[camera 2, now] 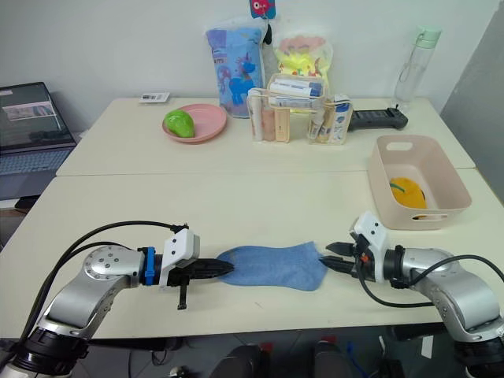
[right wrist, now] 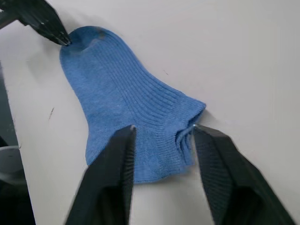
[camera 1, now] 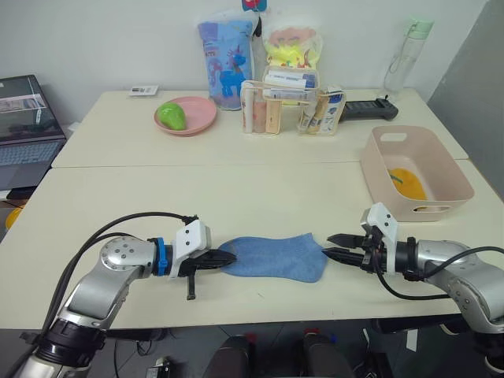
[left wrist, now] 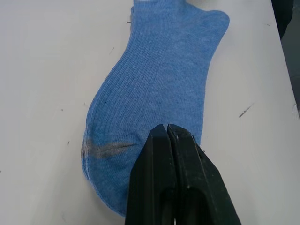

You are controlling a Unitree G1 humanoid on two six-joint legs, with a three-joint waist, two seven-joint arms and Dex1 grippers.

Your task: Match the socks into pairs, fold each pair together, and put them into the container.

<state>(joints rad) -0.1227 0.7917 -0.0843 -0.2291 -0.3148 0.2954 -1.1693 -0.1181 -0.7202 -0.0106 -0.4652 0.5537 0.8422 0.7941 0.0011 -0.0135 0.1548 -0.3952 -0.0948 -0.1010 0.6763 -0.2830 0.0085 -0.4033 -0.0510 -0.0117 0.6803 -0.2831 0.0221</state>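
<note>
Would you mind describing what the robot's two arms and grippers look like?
Both arms are silver-grey metal with rounded joint housings and black cables looping along them. Each wrist carries a white angular block, likely the camera mount. The left arm has a blue band just behind that block. The left gripper and right gripper each have two black, tapering, pointed fingers.

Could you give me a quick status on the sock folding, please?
Left gripper shut on the toe of the blue sock. Right gripper open at its cuff. Sock flat on the table; yellow pair in the bin. Nothing in the way.
</note>
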